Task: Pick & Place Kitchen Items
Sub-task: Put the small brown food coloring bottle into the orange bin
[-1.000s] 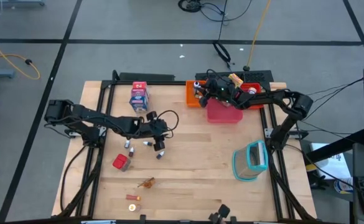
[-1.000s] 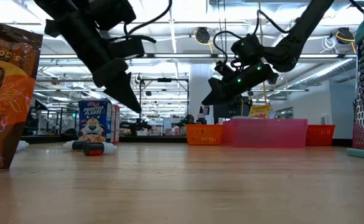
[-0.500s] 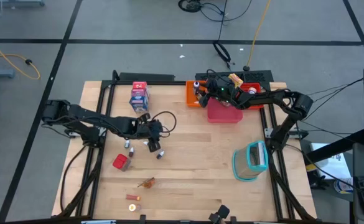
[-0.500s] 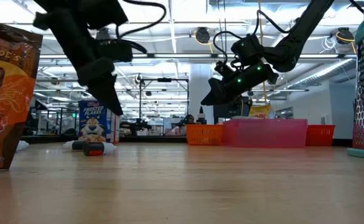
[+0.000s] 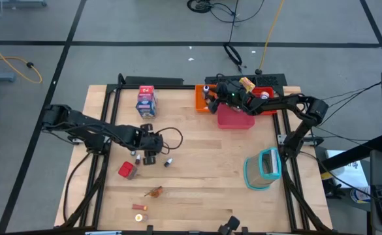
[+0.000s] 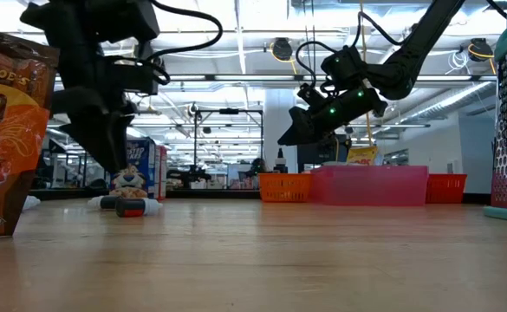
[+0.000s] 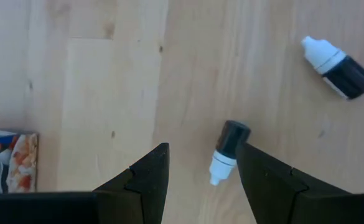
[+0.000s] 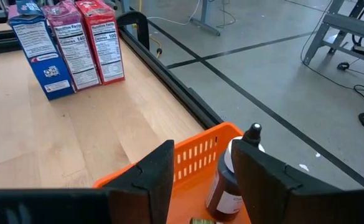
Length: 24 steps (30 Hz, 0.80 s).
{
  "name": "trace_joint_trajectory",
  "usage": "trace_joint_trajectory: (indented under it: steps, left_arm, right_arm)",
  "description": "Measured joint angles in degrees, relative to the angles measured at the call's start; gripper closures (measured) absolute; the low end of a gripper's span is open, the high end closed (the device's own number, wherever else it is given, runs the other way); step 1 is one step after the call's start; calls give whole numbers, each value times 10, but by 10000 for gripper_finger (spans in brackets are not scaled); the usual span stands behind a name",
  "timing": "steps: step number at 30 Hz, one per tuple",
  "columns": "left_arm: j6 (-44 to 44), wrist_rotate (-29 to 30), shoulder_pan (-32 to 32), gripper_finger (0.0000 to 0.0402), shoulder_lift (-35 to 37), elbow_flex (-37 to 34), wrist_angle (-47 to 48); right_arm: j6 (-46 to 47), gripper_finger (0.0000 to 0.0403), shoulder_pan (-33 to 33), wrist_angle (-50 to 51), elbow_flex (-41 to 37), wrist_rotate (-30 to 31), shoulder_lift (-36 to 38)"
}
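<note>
My left gripper (image 7: 200, 152) hangs open over the table's left middle (image 5: 150, 158), pointing steeply down. A tiny white-capped dark bottle (image 7: 227, 151) lies on its side on the wood below the gap, close to one finger and untouched. Another small bottle (image 7: 340, 61) lies farther off, and a printed box (image 7: 7, 160) shows at the picture's edge. My right gripper (image 8: 203, 149) stays open above the orange tray (image 8: 194, 155) at the far edge (image 5: 209, 99). A brown bottle (image 8: 230, 180) stands upright in that tray, just past the fingertips.
Three upright cartons (image 8: 70, 46) stand at the far left (image 5: 145, 101). A red cube (image 5: 127, 170) and orange-brown bits (image 5: 154, 192) lie nearer the front. The pink tray (image 5: 235, 117), the red tray (image 5: 267, 91) and the teal-rimmed container (image 5: 264, 168) are on the right.
My left gripper has gone toward the table's left and near edges, staying above the wood, and has tipped more steeply downward over the small bottles. The right arm has kept still over the orange tray.
</note>
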<state>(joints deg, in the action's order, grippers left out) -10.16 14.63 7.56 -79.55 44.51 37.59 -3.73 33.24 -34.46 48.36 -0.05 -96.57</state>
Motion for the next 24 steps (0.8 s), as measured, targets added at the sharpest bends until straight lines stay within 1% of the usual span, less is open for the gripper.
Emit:
trace_joint_trajectory:
  steps: [8, 10, 15, 18, 24]
  left_arm:
    - [1, -3, 10, 213, 0, -6, -3]
    - [-1, -15, 11, 213, 0, -15, -4]
    - [-5, -17, 11, 213, 0, -48, -29]
    - [0, -18, 11, 213, 0, -64, -61]
    - [21, -42, 11, 213, 0, -106, -146]
  right_arm:
    - [0, 252, -3, 0, 0, 0, 0]
    - [0, 253, -4, 0, 0, 0, 0]
    - [0, 254, -3, 0, 0, 0, 0]
    - [0, 253, -3, -5, 0, 0, 0]
    - [0, 257, -4, -5, 0, 0, 0]
